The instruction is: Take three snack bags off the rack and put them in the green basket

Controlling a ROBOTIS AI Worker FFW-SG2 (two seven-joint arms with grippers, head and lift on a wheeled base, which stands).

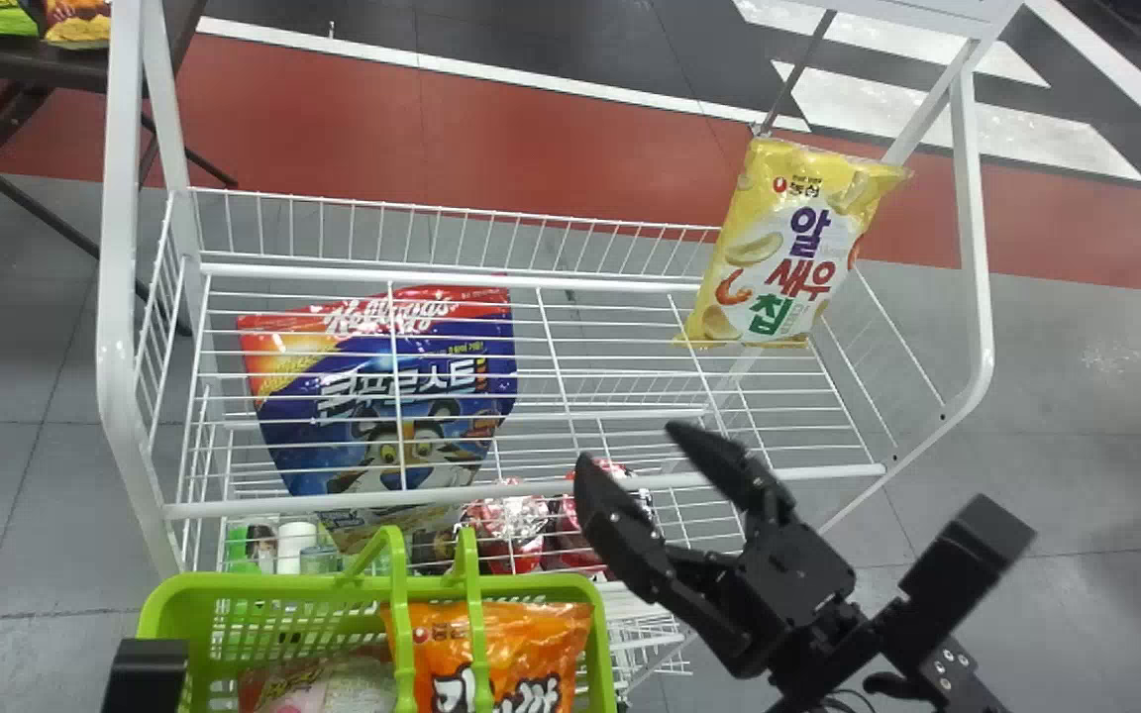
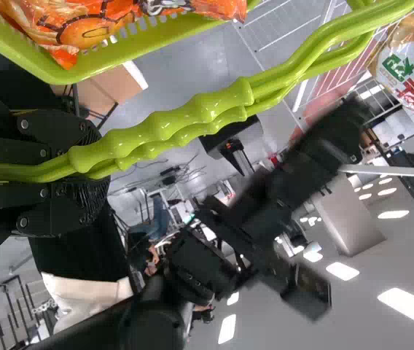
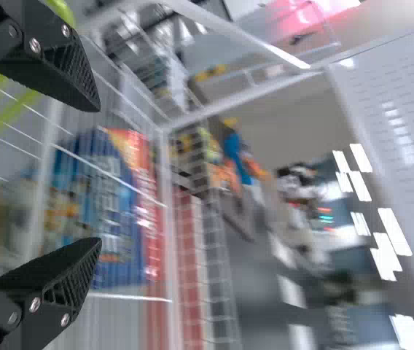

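The third pick seems to be still to come. On the white rack (image 1: 118, 297), the yellow bag (image 1: 793, 248) is placed at upper right of the head view. In the green basket (image 1: 273, 584), at lower left, an orange bag (image 1: 531, 654) and a pale bag (image 1: 318, 690) are held; its handles (image 2: 170, 125) are clamped by the left claw (image 2: 83, 166). The right claw (image 1: 633, 451), empty and parted, should next be brought to the yellow bag. Behind, the grey floor (image 1: 1076, 396) is crossed by a red band (image 1: 531, 139).

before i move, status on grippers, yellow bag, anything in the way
Left gripper closed on basket handles; right gripper open, empty. Yellow bag at right end of rack. Front rail might obstruct.
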